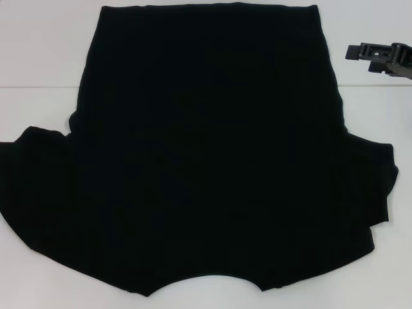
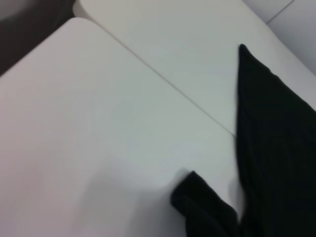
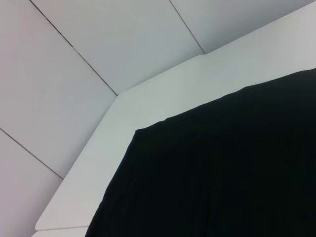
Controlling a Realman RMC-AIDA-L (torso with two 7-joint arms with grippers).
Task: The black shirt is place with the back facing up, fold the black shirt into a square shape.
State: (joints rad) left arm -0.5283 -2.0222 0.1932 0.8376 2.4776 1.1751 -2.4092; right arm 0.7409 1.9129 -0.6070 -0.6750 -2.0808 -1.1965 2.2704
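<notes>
The black shirt (image 1: 206,148) lies spread flat on the white table (image 1: 38,58), plain side up. Its straight hem is at the far side, the curved neckline is at the near edge, and a sleeve sticks out to each side. My right gripper (image 1: 358,53) hovers over bare table just beyond the shirt's far right corner, apart from the cloth. The right wrist view shows that corner of the shirt (image 3: 222,173). In the left wrist view I see the shirt's edge (image 2: 276,148) and a bit of sleeve (image 2: 202,207). The left gripper is out of view.
A seam (image 1: 38,87) runs across the table between two white panels. The table's far corner (image 3: 113,98) and the tiled floor (image 3: 74,29) beyond it show in the right wrist view. Bare table lies to the left and right of the shirt's far half.
</notes>
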